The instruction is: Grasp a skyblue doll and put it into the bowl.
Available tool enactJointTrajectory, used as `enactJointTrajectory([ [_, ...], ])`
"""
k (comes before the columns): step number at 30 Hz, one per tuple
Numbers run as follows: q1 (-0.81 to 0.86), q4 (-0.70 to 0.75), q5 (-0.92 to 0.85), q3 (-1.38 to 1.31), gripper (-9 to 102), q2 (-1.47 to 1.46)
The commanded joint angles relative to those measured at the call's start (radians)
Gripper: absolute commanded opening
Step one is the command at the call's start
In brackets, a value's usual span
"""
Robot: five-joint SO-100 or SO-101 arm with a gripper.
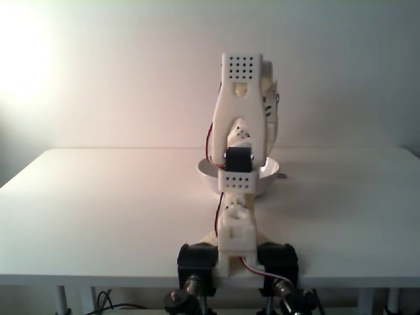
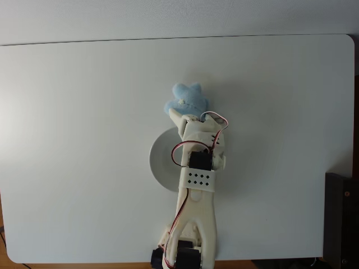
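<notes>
Seemingly the gripper [image 2: 180, 114] has its jaws open at the skyblue doll [image 2: 186, 100], which sits just beyond the far rim of the bowl [image 2: 160, 162] in the fixed view from above. From its near-edge base, the white arm [image 2: 196, 190] reaches over the bowl.

Skyblue doll [image 2: 187, 101]: soft, fuzzy plush cloth, matt. Bowl [image 2: 162, 162]: smooth white ware with a faint sheen along the rim. Arm [image 2: 197, 196]: matt white plastic, perforated in places; table [image 2: 78, 140]: smooth matt white top.
</notes>
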Motion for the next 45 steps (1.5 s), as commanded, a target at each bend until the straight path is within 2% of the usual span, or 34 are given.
enactJointTrajectory([
  [1,0.008,0.000,-0.005,-0.040,48,-0.005],
  [9,-0.002,0.000,-0.005,-0.094,49,-0.120],
  [21,-0.005,0.000,-0.006,-0.314,49,-0.347],
  [33,-0.002,0.000,-0.006,-0.325,47,-0.440],
  [38,-0.003,-0.002,-0.005,-0.327,34,-0.439],
  [45,-0.005,-0.002,-0.005,-0.325,0,-0.430],
])
